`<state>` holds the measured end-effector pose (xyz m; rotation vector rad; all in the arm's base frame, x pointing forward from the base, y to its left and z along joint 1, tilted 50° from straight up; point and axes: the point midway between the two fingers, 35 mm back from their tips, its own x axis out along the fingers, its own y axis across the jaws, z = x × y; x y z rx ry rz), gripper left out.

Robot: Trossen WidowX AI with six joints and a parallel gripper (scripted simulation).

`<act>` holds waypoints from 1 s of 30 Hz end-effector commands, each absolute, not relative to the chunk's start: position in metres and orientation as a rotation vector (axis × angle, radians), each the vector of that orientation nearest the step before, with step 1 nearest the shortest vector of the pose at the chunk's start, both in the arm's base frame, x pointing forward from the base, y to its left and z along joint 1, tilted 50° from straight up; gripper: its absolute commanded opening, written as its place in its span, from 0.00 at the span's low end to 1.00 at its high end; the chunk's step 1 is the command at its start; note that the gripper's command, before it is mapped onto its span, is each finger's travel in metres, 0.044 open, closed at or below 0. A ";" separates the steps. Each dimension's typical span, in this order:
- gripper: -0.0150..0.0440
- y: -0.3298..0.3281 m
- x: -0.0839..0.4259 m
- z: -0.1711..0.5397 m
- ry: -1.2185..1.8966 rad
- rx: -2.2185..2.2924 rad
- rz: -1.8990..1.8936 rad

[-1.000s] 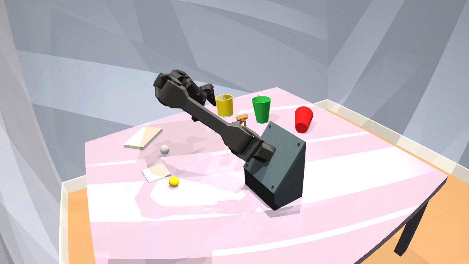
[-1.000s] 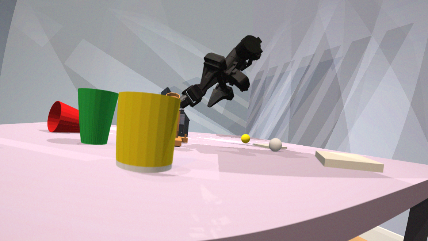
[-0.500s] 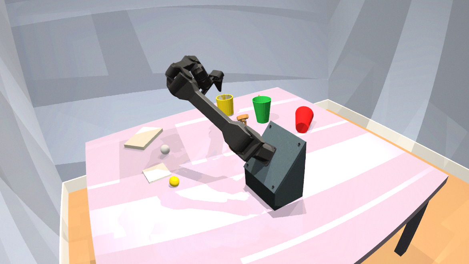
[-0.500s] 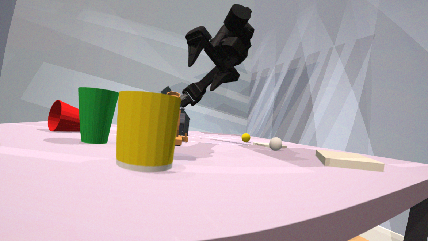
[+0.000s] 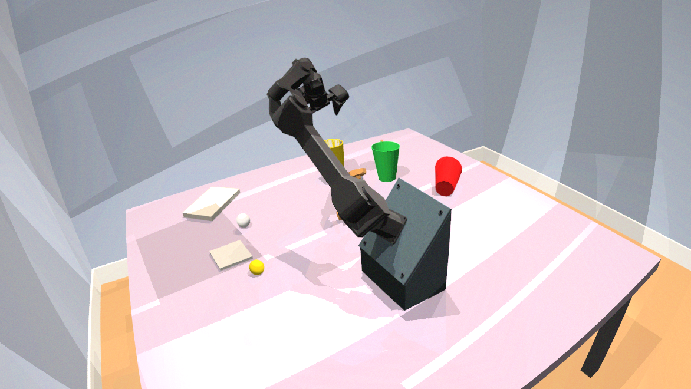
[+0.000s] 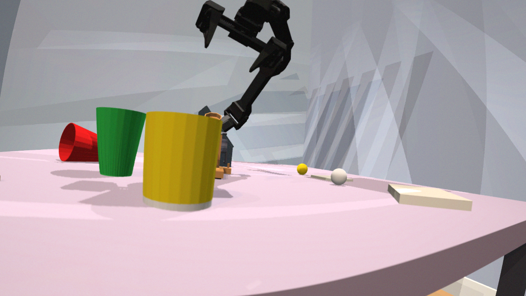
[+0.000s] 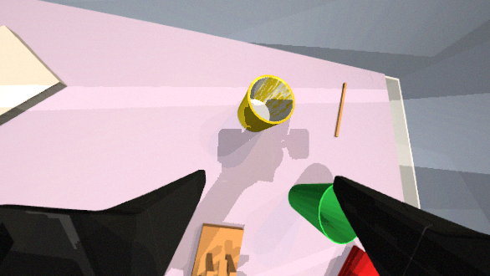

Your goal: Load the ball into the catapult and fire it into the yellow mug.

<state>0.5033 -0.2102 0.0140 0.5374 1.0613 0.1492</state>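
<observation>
Two balls and two boards left of the yellow mug (image 5: 338, 153) (image 6: 180, 158) (image 7: 247, 117), all on the pink table (image 5: 532, 289) (image 6: 221, 250) (image 7: 125, 125). Left to right in top view, mug as reference:

- Thick cream board (image 5: 211, 203) (image 6: 428, 197) (image 7: 25, 71): far left of mug, flat.
- Thin cream board (image 5: 231, 254) (image 6: 327, 177): left of mug and nearer the camera, flat.
- White ball (image 5: 243, 220) (image 6: 338, 176): left of mug, between mug and boards.
- Yellow ball (image 5: 256, 266) (image 6: 302, 168): left and nearer side of mug, just beside thin board. Task ball: cannot tell which one.
- Gripper (image 5: 322, 108) (image 6: 228, 59) (image 7: 267, 178): raised higher than mug, fingers spread wide, holding nothing.
- Mug itself: upright, open end up, partly behind the arm (image 5: 319, 150) (image 6: 257, 84).
- Catapult (image 5: 357, 172) (image 6: 219, 172) (image 7: 219, 238): on robot-base side of mug, mostly hidden; load in scoop, cannot tell.
- Thin orange stick (image 5: 381, 141) (image 7: 341, 109): right of mug, flat.
- Green cup (image 5: 385, 161) (image 6: 119, 143) (image 7: 307, 198): right of mug, upright, open end up.
- Dark wedge base (image 5: 442, 214): right and nearer side of mug.
- Red cup (image 5: 447, 174) (image 6: 81, 145) (image 7: 357, 263): farther right of mug, lying on its side.
</observation>
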 end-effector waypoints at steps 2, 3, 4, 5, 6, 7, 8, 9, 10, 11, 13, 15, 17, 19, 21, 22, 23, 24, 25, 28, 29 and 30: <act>1.00 -0.237 0.511 0.006 1.006 0.689 0.091; 1.00 -0.244 0.512 0.005 0.994 0.718 0.079; 1.00 -0.250 0.513 0.004 0.981 0.747 0.067; 1.00 -0.256 0.514 0.003 0.968 0.776 0.055; 1.00 -0.262 0.514 0.002 0.956 0.804 0.044; 1.00 -0.269 0.515 0.001 0.943 0.833 0.033; 1.00 -0.275 0.515 0.000 0.930 0.861 0.022; 1.00 -0.280 0.515 -0.001 0.919 0.883 0.014; 1.00 -0.283 0.515 -0.002 0.913 0.897 0.010; 1.00 -0.284 0.515 -0.002 0.911 0.901 0.008; 1.00 -0.284 0.515 -0.002 0.911 0.901 0.008; 1.00 -0.284 0.515 -0.002 0.911 0.901 0.008; 1.00 -0.284 0.515 -0.002 0.911 0.901 0.008; 1.00 -0.284 0.515 -0.002 0.911 0.901 0.008; 1.00 -0.284 0.515 -0.002 0.911 0.901 0.008; 1.00 -0.284 0.515 -0.002 0.911 0.901 0.008; 1.00 -0.284 0.515 -0.002 0.911 0.901 0.008; 1.00 -0.284 0.515 -0.002 0.911 0.901 0.008; 1.00 -0.284 0.515 -0.002 0.911 0.901 0.008; 1.00 -0.284 0.515 -0.002 0.911 0.901 0.008; 1.00 -0.284 0.515 -0.002 0.911 0.901 0.008; 1.00 -0.284 0.515 -0.002 0.911 0.901 0.008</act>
